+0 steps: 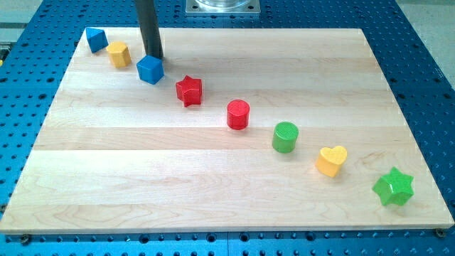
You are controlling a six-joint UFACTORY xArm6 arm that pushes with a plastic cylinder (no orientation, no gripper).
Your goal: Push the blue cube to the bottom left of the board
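1. My tip [156, 56] is at the far left part of the board [213, 199], just behind the blue cube [150, 69]. It looks like it touches the cube's back top edge, or is very close to it.
2. I have no hand. There is only a straight rod, so nothing is open, shut or held. It can only push.
3. The blue cube sits near the top left corner of the board. It has to go to the bottom left corner, so it looks like almost the whole trip is left.
4. The path toward the bottom left looks free of other blocks.
5. To push well, I think the tip should stay behind the middle of the cube, on the side away from the bottom left corner. Then the cube should slide straight and not spin off.
6. The yellow block [119, 54] and the blue triangle block [96, 39] are near on the left. The red star [189, 90] is just to the right. A crooked push could bump them.
7. Go slow and stop before the board's edge.
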